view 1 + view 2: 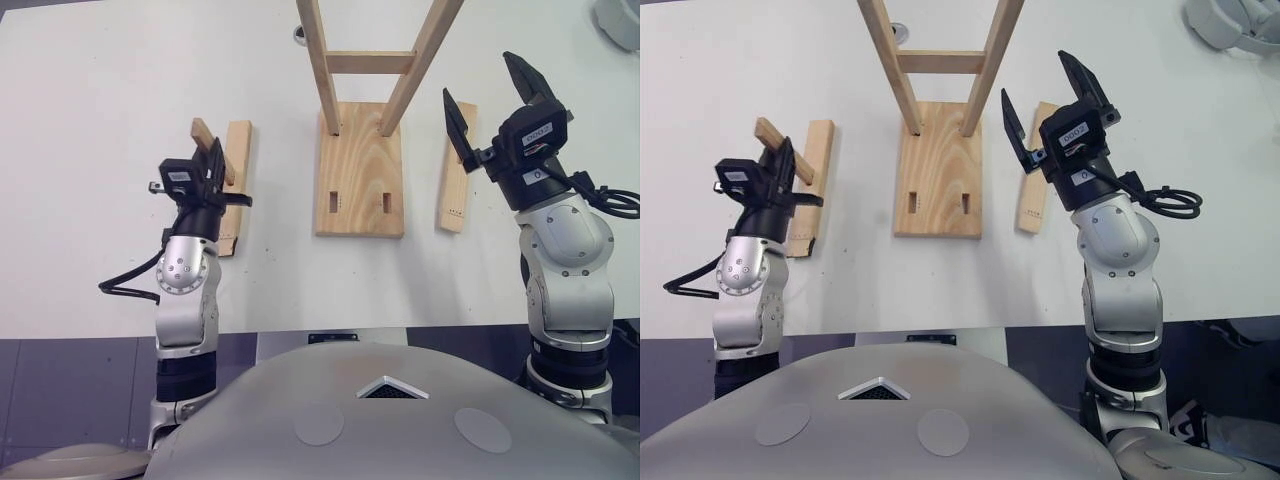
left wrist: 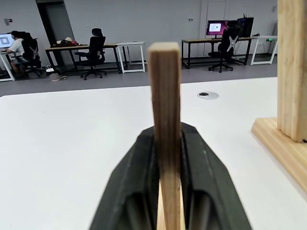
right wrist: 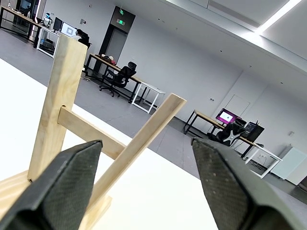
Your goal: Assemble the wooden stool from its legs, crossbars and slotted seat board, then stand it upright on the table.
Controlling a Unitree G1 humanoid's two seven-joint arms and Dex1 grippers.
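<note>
While the left gripper [image 1: 218,172] clamps a short crossbar [image 2: 165,120], the stool sits half built at mid-table.
Left: jaws pressed tight on both faces of the crossbar, which is held with its lower end fitted into a loose leg [image 1: 238,150] lying flat on the white table [image 1: 100,100]. Centre: slotted seat board [image 1: 360,180] flat on the table, a leg frame [image 1: 368,63] of two legs and one rung standing at its far end; two slots [image 1: 386,202] near the robot's edge. Right: second loose leg [image 1: 455,195] flat just beside the board; right gripper [image 1: 478,76] over its far end, jaws spread wide.
</note>
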